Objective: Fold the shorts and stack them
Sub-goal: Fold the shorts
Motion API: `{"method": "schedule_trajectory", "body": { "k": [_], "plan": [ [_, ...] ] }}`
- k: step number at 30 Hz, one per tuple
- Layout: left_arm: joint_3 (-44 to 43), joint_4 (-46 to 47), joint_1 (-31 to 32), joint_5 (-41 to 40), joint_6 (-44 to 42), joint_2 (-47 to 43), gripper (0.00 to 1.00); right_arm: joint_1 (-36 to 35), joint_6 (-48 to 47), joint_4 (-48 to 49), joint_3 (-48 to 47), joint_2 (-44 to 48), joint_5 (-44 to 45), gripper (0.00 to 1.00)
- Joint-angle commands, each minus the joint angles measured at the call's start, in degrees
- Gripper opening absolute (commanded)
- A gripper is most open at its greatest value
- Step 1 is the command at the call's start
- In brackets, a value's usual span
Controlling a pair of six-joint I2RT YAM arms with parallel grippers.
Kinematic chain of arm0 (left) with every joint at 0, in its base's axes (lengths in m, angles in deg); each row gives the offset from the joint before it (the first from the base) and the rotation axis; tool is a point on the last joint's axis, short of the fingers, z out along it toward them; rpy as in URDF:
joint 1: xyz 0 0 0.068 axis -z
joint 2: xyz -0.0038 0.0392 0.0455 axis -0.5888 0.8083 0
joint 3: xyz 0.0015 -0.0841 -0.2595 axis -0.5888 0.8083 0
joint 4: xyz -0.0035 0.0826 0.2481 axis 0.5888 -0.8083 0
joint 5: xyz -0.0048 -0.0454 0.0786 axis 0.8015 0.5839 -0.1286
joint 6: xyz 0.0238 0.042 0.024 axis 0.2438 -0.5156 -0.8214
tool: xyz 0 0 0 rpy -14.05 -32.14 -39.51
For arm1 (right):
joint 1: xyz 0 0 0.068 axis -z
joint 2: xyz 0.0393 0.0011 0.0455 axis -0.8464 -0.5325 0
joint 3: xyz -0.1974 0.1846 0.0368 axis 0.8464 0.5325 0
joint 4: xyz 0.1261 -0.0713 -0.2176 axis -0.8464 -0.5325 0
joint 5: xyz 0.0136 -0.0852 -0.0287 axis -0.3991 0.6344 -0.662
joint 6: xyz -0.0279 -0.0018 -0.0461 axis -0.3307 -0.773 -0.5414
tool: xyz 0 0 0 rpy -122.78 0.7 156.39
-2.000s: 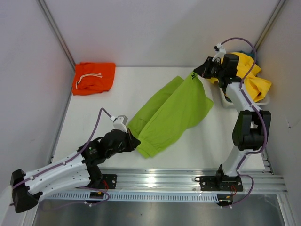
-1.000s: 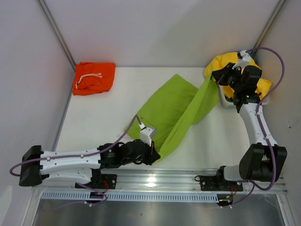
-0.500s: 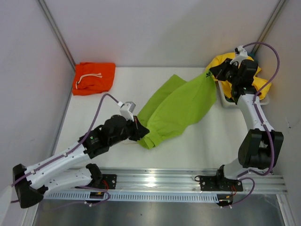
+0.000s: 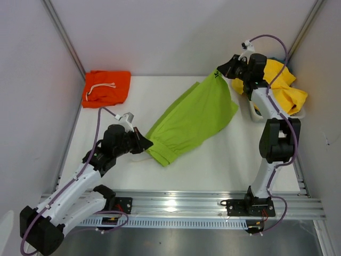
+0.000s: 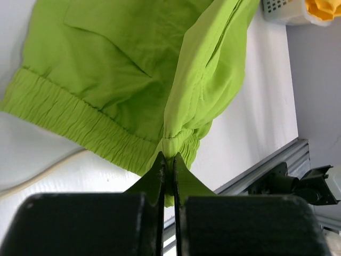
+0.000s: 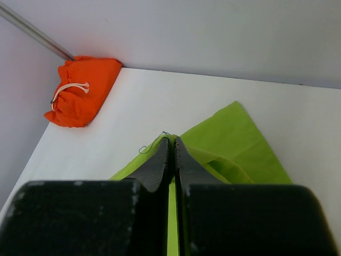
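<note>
Stretch of lime green shorts [image 4: 192, 120] across the surface [image 4: 106, 122], right of the orange shorts [image 4: 106, 88]: left tool [image 4: 145, 144] pinched closed on the waistband, right tool [image 4: 220, 71] clamped on the opposite hem, apparently tensioning the fabric flat for folding.

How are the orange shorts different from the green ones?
The orange shorts lie bundled small in the far left corner; the green shorts are stretched long across the middle of the table. Nothing touches the orange shorts; the left gripper pinches the green shorts at the waistband and the right gripper pinches their far end. Both are plain bright fabric.
</note>
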Motion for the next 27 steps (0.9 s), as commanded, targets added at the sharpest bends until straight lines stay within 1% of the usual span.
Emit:
{"method": "schedule_trajectory", "body": {
  "k": [1, 3, 9, 12, 13, 14, 16, 18, 20, 24, 26, 27],
  "plan": [
    [1.55, 2.81, -5.11, 5.57, -1.84, -1.15, 0.0, -1.78, -0.43, 2.62, -8.08, -4.9, 0.05, 0.0],
    [2.52, 3.16, -6.96, 6.45, -2.54, -0.8, 0.0, -2.66, -0.43, 2.61, -10.29, -8.5, 0.14, 0.0],
    [3.32, 4.74, -15.75, 9.79, -5.18, 2.27, 0.0, -4.15, 0.09, 1.65, -18.03, -16.67, 2.07, 0.0],
    [2.7, 5.44, -21.28, 11.46, -6.24, 7.01, 0.0, -4.15, 0.71, 2.08, -19.27, -18.88, 5.41, 0.0],
    [2.53, 6.32, -22.08, 12.25, -5.89, 8.42, 0.0, -4.15, 0.97, 2.44, -19.09, -18.97, 7.16, 0.0],
    [1.74, 6.15, -22.44, 11.3, -5.89, 11.13, 0.0, -4.15, 1.41, 2.87, -18.66, -19.06, 7.87, 0.0],
    [-0.45, 5.89, -22.62, 9.11, -5.97, 13.43, 0.0, -4.15, 2.11, 4.02, -17.6, -19.06, 9.54, 0.0],
    [-2.39, 5.36, -22.71, 4.89, -5.8, 16.42, 0.0, -4.33, 2.29, 4.28, -17.77, -19.41, 10.51, 0.0],
    [-4.33, 5.1, -23.06, 1.64, -5.71, 18.35, 0.0, -4.33, 2.12, 2.89, -19.0, -20.46, 12.18, 0.0],
    [-8.62, 5.36, -23.94, -2.14, -4.92, 24.06, 0.0, -4.42, 1.77, 1.03, -21.55, -21.96, 13.76, 0.0],
    [-9.78, 5.8, -23.94, -3.64, -4.92, 25.47, 0.0, -4.59, 1.41, 0.77, -21.81, -22.22, 14.29, 0.0],
    [-10.74, 5.97, -23.94, -5.74, -4.83, 26.27, 0.0, -4.68, 0.89, 0.07, -22.51, -22.66, 14.81, 0.0]
  ]
}}
